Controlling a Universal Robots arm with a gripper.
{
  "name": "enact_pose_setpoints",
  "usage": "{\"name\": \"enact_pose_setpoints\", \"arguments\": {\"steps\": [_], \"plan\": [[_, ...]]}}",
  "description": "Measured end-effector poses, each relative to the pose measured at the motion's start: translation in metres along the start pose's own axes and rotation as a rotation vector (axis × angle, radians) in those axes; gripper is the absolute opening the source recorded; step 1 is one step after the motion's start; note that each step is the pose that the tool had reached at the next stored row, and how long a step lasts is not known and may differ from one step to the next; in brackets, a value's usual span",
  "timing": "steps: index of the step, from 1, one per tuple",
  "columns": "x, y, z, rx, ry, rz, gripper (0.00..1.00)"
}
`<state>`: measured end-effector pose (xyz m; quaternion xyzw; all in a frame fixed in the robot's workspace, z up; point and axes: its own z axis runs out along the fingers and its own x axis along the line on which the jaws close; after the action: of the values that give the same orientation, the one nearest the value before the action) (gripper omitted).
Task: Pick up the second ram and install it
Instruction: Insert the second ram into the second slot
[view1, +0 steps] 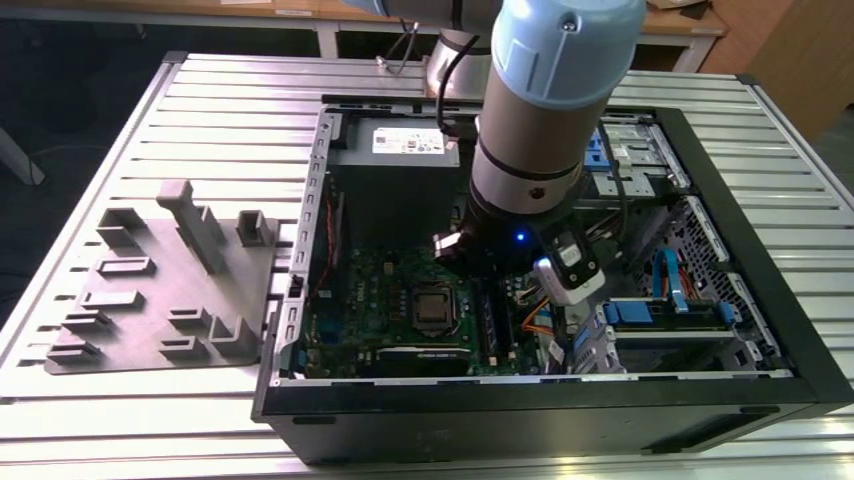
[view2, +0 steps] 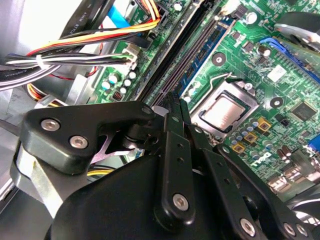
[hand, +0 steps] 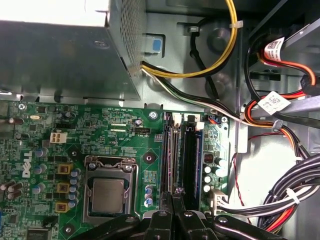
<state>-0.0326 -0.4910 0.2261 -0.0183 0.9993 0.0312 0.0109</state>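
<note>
Gripper (hand: 175, 192) nearest the lens, lower centre of the first wrist view. Fingertips are pressed together, no gap I can see. Can't tell if they nip the stick's top edge or just bear on it.

second ram (hand: 174, 157): I read it as the thin edge-on strip running from the tips up to mid-frame. It lies in line with the memory slots (hand: 189, 150), just right of the CPU socket (hand: 107, 192). Fully seated or only resting in the slot mouth, can't tell. End latches are too small to judge.

Step in hand, my read: seating the stick. To do it well:
- hold the stick upright and parallel to the slot, since any tilt would jam one end
- push straight down, load centred, no side force on the motherboard (hand: 65, 125)
- both ends should go down level

Surroundings:
- cable bundle (hand: 290, 195) at lower right, near the slots but apart from the fingers
- yellow/black leads (hand: 220, 65) loop at upper centre, beside the power-supply box (hand: 60, 60) at upper left
- snag risk, I'd say, if the wrist swings toward the bundle

Exterior view: arm (view1: 547, 120) reaches down into the open case (view1: 534, 400) at centre frame. Grey tray (view1: 147, 300) sits on the table (view1: 240, 90) at left, well apart from the work.
</note>
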Motion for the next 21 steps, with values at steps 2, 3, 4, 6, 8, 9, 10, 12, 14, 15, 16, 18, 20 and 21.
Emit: {"name": "enact_pose_setpoints", "arguments": {"steps": [2,3,4,6,8,9,10,12,14,15,16,18,20,21], "plan": [[0.0,0.0,0.0002,0.0001,0.0,0.0,0.08],[0.0,0.0,0.0003,0.0,0.0,0.0,0.08],[0.0,0.0,0.0003,0.0,0.0,0.0,0.08],[0.0,0.0,0.0003,0.0,0.0,0.0,0.08],[0.0,0.0,0.0006,-0.0001,0.0,0.0,0.08],[0.0,0.0,0.0011,-0.0004,-0.0002,0.0,0.08],[0.0,0.0,0.0012,-0.0002,-0.0001,0.0,0.08],[0.0,-0.0001,0.0012,0.0001,0.0,0.0,0.08],[0.0,-0.0001,0.0012,0.0001,0.0001,0.0,0.08],[0.0,-0.0001,0.0012,0.0001,0.0,0.001,0.08],[0.0,-0.0001,0.0013,0.0001,-0.0002,0.004,0.08],[0.0,-0.0001,0.0013,0.0003,-0.0008,0.014,0.08],[0.0,-0.0001,0.0014,0.0006,-0.0017,0.027,0.08],[0.0,-0.0001,0.0015,0.0007,-0.002,0.032,0.08]]}}
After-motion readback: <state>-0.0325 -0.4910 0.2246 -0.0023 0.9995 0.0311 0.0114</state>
